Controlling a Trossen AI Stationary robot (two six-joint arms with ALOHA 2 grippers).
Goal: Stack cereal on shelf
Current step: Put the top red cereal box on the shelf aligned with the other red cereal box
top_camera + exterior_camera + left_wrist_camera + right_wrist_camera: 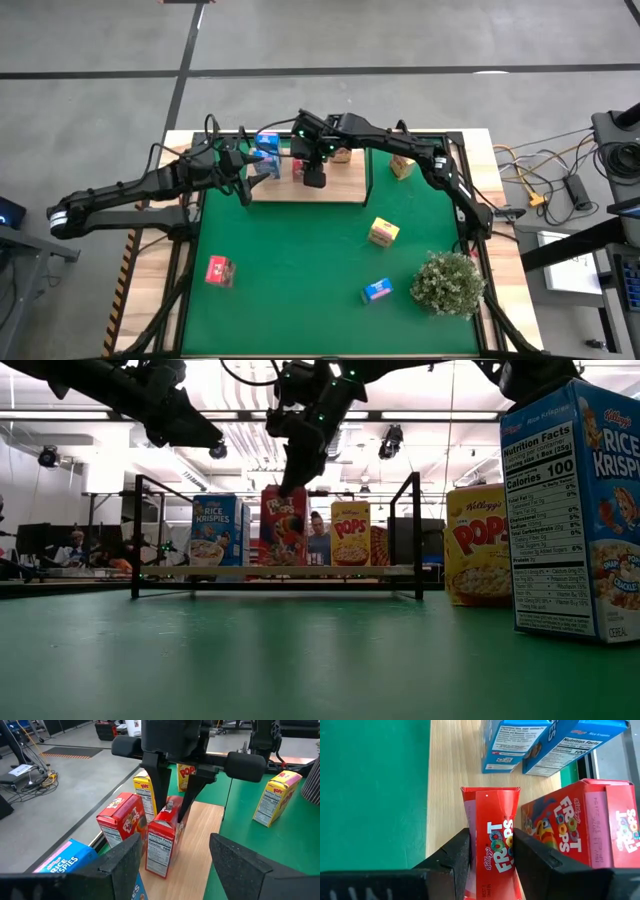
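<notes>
The shelf point(340, 190) is a light-wood board with black posts at the mat's far side. On it stand two blue cartons point(515, 740), a pink-red carton point(575, 830) and, beside it, a second pink-red Froot Loops carton point(492, 835). My right gripper point(315, 178) points down onto that second carton and is shut on it. My left gripper point(175, 857) hovers open at the shelf's left end, above the blue cartons point(268, 150), and touches nothing. A yellow carton point(342, 153) stands at the shelf's far edge. My right gripper pinches the pink-red carton's top end point(492, 827) between its two fingers point(161, 785), coming from above and pointing down. One finger lies on each broad side. The carton stands upright with its base on the shelf board point(200, 835).
Loose cartons lie on the green mat point(300, 260): yellow point(384, 232), blue point(377, 290), pink-red point(219, 271), and a yellow one point(401, 167) right of the shelf. A bushy plant point(450, 283) stands at the near right corner. The mat's middle holds free room.
</notes>
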